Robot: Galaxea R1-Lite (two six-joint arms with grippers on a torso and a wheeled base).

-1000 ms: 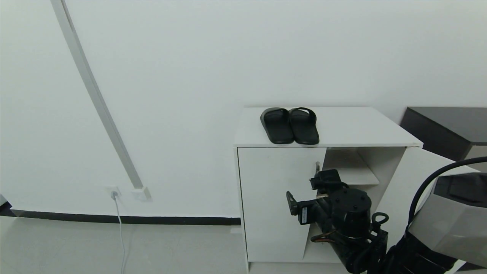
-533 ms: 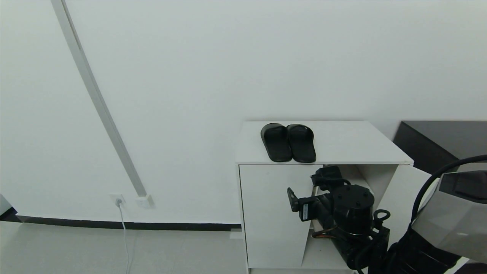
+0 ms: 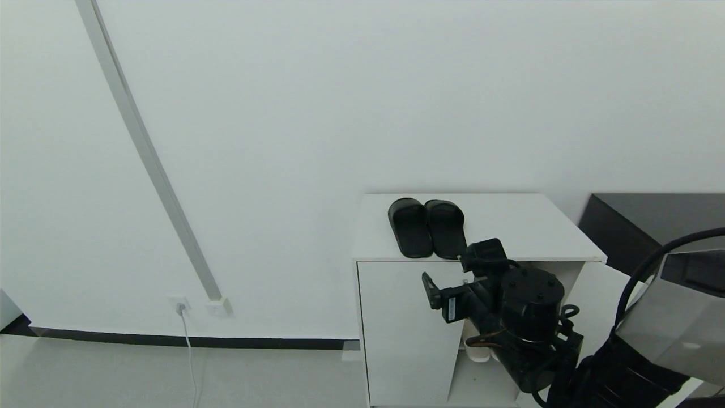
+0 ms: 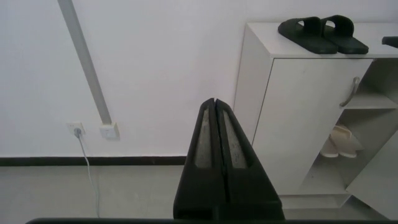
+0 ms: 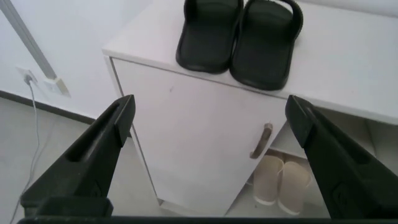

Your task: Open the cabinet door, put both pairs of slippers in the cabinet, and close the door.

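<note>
A pair of black slippers lies side by side on top of the white cabinet, toward its left side. The black slippers fill the upper part of the right wrist view. The cabinet's right door stands open; the left door with its handle is shut. A pair of beige slippers stands on the lower shelf inside, and shows as beige slippers from the left wrist. My right gripper is open, in front of the cabinet at its top edge. My left gripper is shut and holds nothing, well back from the cabinet.
A grey conduit runs slantwise down the white wall to a socket with a cable. A dark piece of furniture stands right of the cabinet. Bare floor lies to the cabinet's left.
The head camera has shifted, so the cabinet sits lower in the picture. My right gripper has risen from the door handle's height to the cabinet's top edge.
</note>
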